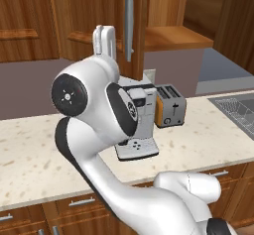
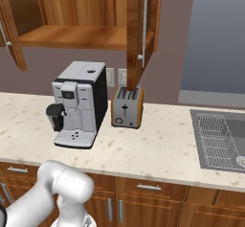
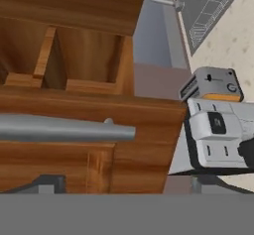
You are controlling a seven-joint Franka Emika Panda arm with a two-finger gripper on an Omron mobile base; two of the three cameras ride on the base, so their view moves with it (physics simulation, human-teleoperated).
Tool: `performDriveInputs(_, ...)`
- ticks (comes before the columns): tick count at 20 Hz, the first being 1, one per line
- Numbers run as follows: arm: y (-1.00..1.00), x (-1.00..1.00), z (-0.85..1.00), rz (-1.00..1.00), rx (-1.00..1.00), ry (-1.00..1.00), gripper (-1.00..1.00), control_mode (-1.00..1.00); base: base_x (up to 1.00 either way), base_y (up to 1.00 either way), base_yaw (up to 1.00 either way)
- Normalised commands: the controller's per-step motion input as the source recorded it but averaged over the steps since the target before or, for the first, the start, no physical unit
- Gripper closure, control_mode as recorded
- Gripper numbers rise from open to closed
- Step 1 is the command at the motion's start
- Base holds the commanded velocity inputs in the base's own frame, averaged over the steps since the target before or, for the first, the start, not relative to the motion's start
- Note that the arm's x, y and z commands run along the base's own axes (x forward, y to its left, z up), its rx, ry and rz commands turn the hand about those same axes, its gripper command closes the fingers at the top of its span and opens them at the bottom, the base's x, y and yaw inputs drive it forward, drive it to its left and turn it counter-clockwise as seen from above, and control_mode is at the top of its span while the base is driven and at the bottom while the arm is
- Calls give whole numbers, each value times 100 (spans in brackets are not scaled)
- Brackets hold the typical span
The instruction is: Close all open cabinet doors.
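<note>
Two cabinet doors stand open over the counter. The right cabinet door [image 2: 135,34] swings out edge-on above the toaster, its silver bar handle [image 2: 143,22] facing right. The left cabinet door [image 2: 13,37] juts out at the picture's left edge. Between them the bare wooden shelf [image 2: 72,37] shows. In the left base view my hand [image 1: 104,39] is raised in front of the left cabinet door, just left of its handle [image 1: 130,21]. In the hand view my gripper [image 3: 130,186] is open, close to the door face, with the handle [image 3: 64,128] lying across just above the fingertips.
A grey coffee machine [image 2: 79,101] and an orange-sided toaster [image 2: 127,107] stand on the speckled counter [image 2: 158,149] under the cabinet. A sink [image 2: 220,140] with a wire rack lies to the right. Drawer fronts [image 2: 148,187] run below the counter edge.
</note>
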Motion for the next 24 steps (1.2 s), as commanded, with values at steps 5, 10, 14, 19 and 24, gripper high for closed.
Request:
performDriveInputs(5, -9, 55, 0, -11, 0, -4, -100, -100, 0, 0, 0)
performDriveInputs(10, -9, 49, 0, -12, 0, -8, -100, -100, 0, 0, 0)
performDriveInputs(14, -19, 51, 0, -16, 0, -2, -100, -100, 0, 0, 0)
performDriveInputs(19, -20, 69, 0, -12, 0, 0, -100, -100, 0, 0, 0)
performDriveInputs(24, -22, 68, -2, -10, 0, 0, -100, -100, 0, 0, 0)
